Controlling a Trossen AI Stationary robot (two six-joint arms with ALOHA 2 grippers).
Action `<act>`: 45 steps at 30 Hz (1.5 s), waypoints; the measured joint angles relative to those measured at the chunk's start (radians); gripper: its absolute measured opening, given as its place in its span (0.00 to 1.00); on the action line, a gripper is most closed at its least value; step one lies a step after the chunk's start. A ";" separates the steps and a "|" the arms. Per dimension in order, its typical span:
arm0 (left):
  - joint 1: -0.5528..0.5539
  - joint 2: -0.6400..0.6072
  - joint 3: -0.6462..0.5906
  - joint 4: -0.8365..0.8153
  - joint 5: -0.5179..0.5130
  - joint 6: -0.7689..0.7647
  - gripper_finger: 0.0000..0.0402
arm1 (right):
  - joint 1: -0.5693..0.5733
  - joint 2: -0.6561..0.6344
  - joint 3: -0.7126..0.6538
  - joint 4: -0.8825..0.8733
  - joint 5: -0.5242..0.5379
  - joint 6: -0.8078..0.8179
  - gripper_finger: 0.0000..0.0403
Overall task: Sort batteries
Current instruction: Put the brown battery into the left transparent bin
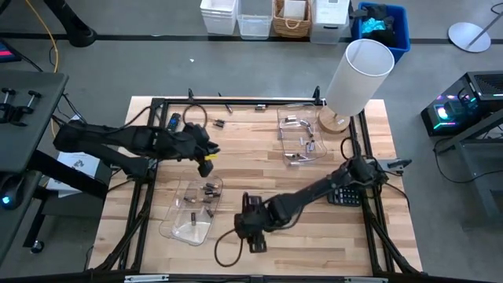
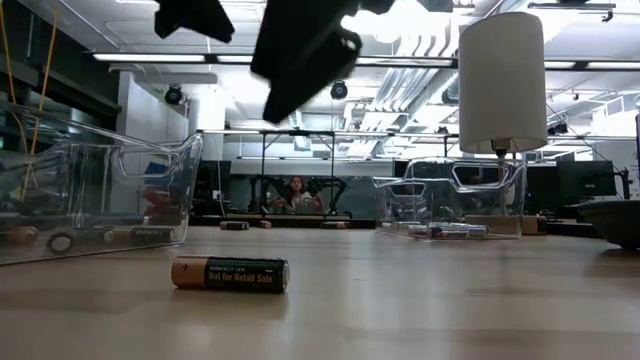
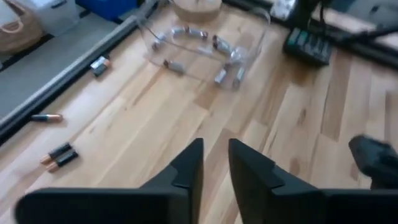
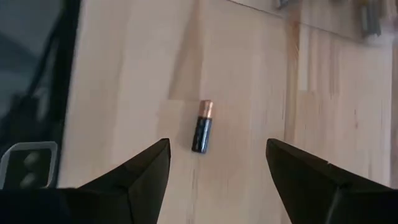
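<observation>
A dark battery with a copper-brown end (image 4: 202,126) lies on its side on the bare wood; it shows close up in the low view (image 2: 230,273). My right gripper (image 4: 217,155) hovers open above it near the table's near edge (image 1: 251,224), one finger on each side and touching nothing. My left gripper (image 3: 214,165) hangs over the table's left middle (image 1: 206,153), its fingers a narrow gap apart with nothing between them. A clear tray (image 1: 192,208) holds dark batteries. A second clear tray (image 1: 301,137) holds silvery ones (image 3: 221,74).
A white lamp (image 1: 357,79) stands at the far right corner, with the dark calculator (image 1: 346,195) near the right edge. Loose batteries (image 3: 59,155) lie by the far rail, near the slim remote (image 1: 174,120). A black frame (image 1: 236,102) borders the table. Bare wood lies between the trays.
</observation>
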 joint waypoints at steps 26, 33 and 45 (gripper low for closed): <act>-0.356 -0.022 -0.071 -0.032 0.040 -0.132 0.42 | 0.052 0.139 -0.026 0.099 0.075 0.040 0.64; -0.548 -0.031 -0.112 -0.027 -0.241 -0.445 0.42 | 0.050 0.170 -0.023 0.060 0.095 0.018 0.48; -0.609 -0.027 -0.112 -0.023 -0.357 -0.542 0.42 | 0.045 0.207 -0.008 0.147 0.079 -0.004 0.30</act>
